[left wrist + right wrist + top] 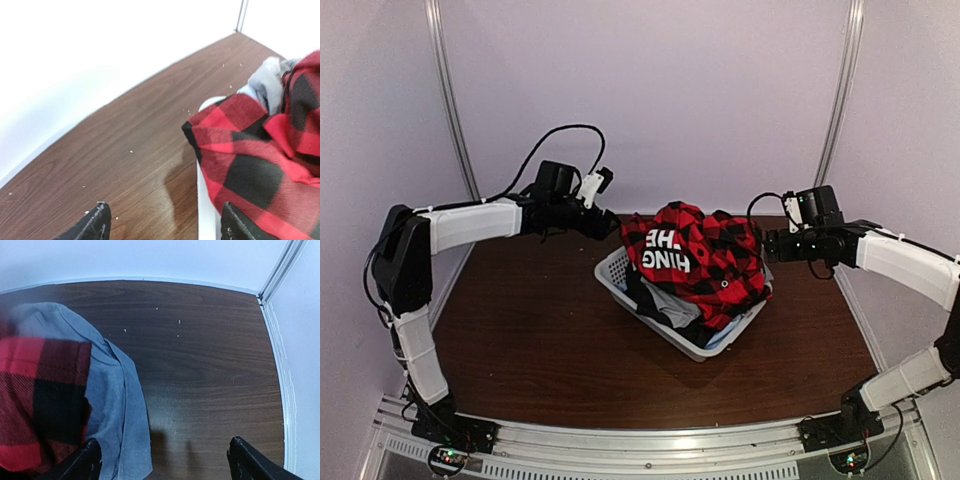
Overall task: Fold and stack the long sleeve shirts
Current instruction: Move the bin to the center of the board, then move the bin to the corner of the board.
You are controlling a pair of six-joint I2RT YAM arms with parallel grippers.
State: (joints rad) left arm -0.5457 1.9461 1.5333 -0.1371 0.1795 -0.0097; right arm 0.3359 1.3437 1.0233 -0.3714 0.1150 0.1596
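Observation:
A red-and-black check flannel shirt [695,250] with white lettering lies heaped on top of a white mesh basket [695,345] mid-table. It also shows in the left wrist view [260,150] and in the right wrist view [40,400]. My left gripper [607,226] is open and empty, just left of the heap above the table; its right finger [235,227] is at the basket's edge. My right gripper [768,243] is open and empty, just right of the heap, its left finger [82,462] beside grey-blue cloth [117,390].
More clothes, grey [670,305] and dark, lie in the basket under the flannel. The brown wooden table [520,330] is walled by white panels behind and at both sides. Small crumbs dot the wood [131,151].

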